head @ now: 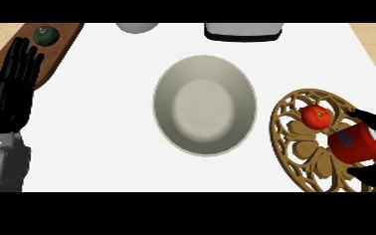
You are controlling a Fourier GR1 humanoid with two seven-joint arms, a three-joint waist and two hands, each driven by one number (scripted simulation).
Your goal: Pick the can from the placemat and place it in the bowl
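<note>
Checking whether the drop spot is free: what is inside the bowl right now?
The bowl shows only its bare pale inside, fully in view. The can is at the placemat, with the right robot hand curled around it.

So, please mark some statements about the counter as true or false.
1. The bowl holds nothing. True.
2. The can is in the bowl. False: it is over the placemat, in the right robot hand.
3. A tomato lies on the placemat. True.
4. The left robot hand holds the can. False: it rests open at the left edge.
</note>
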